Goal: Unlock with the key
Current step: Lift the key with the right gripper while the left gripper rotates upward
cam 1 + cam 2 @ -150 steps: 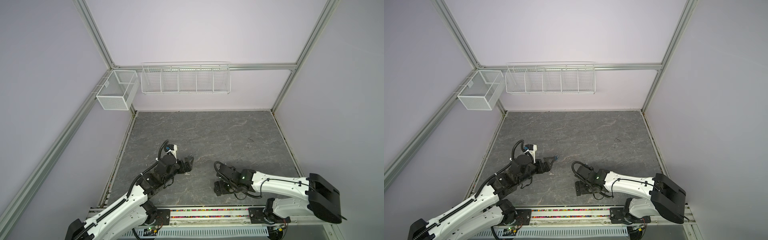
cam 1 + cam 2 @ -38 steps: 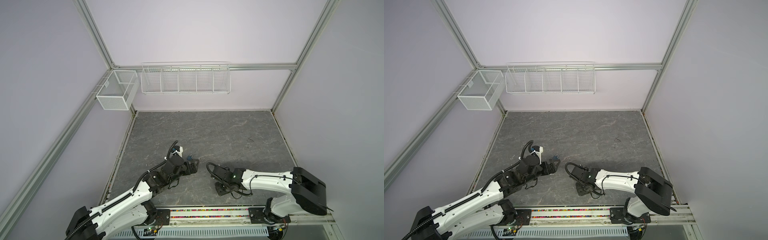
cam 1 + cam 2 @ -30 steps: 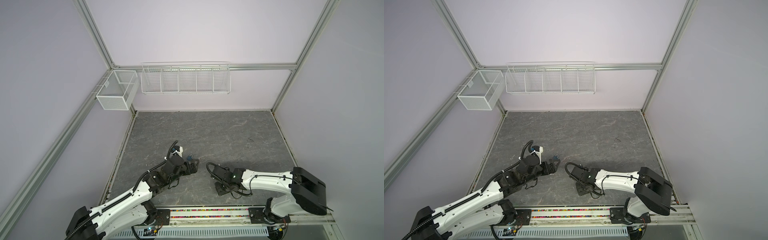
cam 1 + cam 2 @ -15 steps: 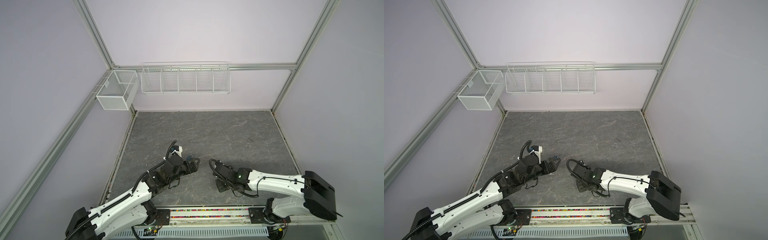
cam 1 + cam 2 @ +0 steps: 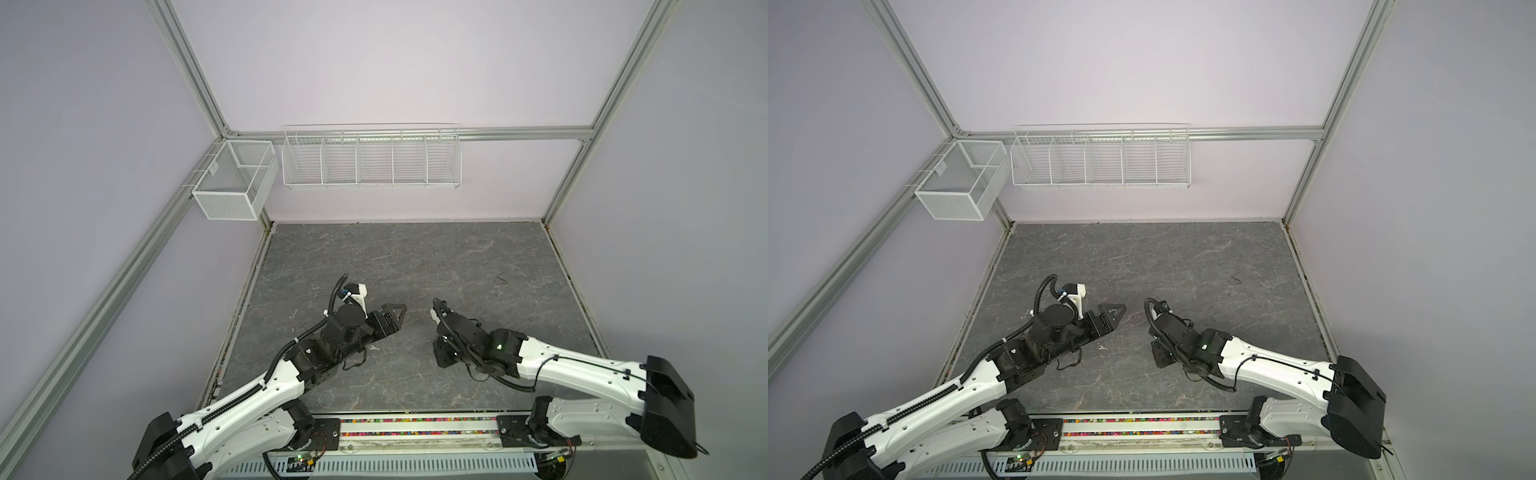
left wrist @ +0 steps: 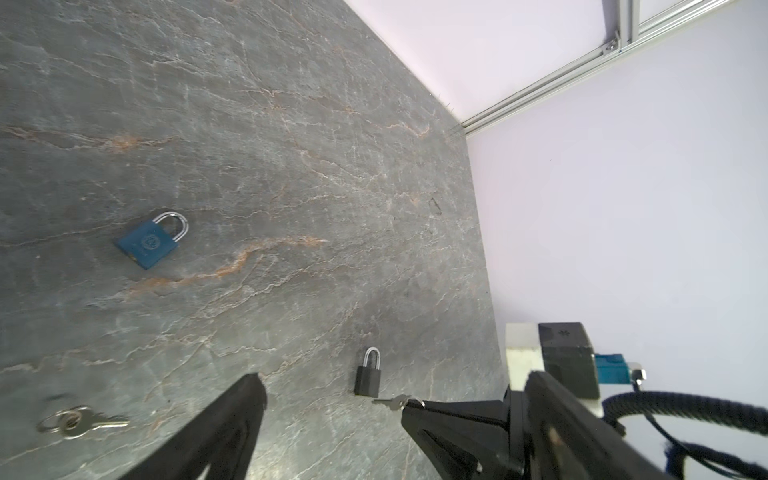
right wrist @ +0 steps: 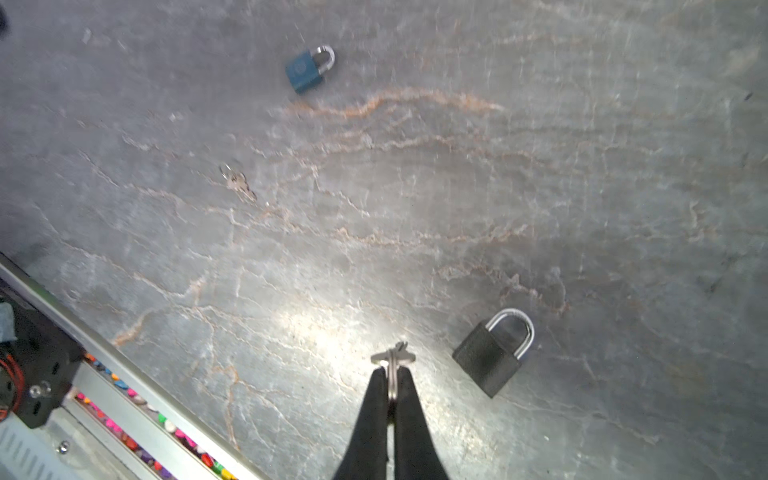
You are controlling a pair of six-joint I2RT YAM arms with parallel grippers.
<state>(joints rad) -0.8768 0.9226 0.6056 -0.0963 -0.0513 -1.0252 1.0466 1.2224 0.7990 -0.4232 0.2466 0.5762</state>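
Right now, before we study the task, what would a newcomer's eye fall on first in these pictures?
The right gripper, shut on a small silver key over the grey marbled tabletop, draws the eye first. A black padlock lies close beside it; a blue padlock and a second key lie further off, apart from each other.

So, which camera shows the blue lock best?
The left wrist view: the blue lock lies there whole and sharp. The right wrist view shows it smaller and blurred. In both top views I cannot find it.

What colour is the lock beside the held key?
Black padlock, clearest in the right wrist view.
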